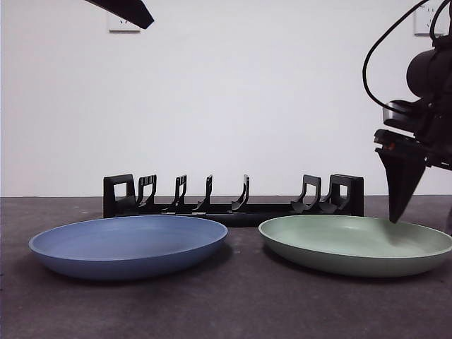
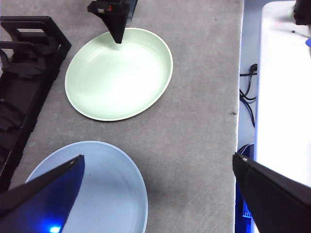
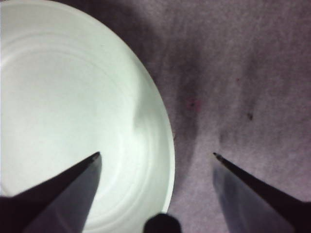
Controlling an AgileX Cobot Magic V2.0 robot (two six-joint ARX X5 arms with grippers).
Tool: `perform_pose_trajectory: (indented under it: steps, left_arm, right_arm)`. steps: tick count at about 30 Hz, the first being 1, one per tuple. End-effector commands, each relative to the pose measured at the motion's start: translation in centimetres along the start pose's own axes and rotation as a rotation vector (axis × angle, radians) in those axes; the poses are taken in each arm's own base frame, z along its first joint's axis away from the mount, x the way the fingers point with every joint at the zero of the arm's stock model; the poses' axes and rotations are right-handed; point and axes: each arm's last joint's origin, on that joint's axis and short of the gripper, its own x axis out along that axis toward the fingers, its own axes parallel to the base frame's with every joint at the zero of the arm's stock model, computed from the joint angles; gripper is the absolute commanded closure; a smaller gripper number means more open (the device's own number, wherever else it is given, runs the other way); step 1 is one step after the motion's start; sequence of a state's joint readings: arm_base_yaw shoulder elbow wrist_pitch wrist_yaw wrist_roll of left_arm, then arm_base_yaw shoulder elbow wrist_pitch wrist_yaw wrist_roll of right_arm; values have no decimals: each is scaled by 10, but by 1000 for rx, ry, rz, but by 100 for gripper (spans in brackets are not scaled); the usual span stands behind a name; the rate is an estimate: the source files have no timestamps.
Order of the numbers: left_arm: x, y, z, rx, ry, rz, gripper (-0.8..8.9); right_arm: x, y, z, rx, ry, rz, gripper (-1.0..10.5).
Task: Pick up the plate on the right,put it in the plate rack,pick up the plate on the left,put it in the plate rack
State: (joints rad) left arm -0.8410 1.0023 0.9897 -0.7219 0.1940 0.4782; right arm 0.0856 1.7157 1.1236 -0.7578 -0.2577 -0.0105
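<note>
Two plates are lying flat on the grey table in front of the plate rack, well apart from each other: the blue plate on the left, the green plate on the right. The left gripper is hanging high over the blue plate, its jaws spread wide and holding nothing. The right gripper is hovering at the green plate's rim, gaping and empty, one jaw over the dish and the other outside it. The green plate is looking stiff, light and smooth, so probably slippery; the thin raised rim is likely the only place to pinch.
</note>
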Motion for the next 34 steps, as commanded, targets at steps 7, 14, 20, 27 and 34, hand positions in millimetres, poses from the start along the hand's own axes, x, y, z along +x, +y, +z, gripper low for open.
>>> perform_pose_trajectory:
  steps: [7, 14, 20, 27, 34]
  left_arm:
    - [1, -2, 3, 40, -15, 7, 185]
    - [1, -2, 4, 42, -16, 5, 185]
    - [1, -3, 4, 47, -17, 2, 185]
    - [1, -4, 4, 94, -10, 11, 185]
    - [3, -13, 8, 231, 30, 66, 185]
  right_arm:
    - [10, -3, 1, 16, 25, -3, 803]
    - [12, -3, 2, 17, 28, -3, 856]
    - [19, -5, 2, 22, 45, -4, 919]
    - [18, -5, 4, 27, 20, 1, 963]
    - [-13, 3, 6, 13, 22, 8, 963]
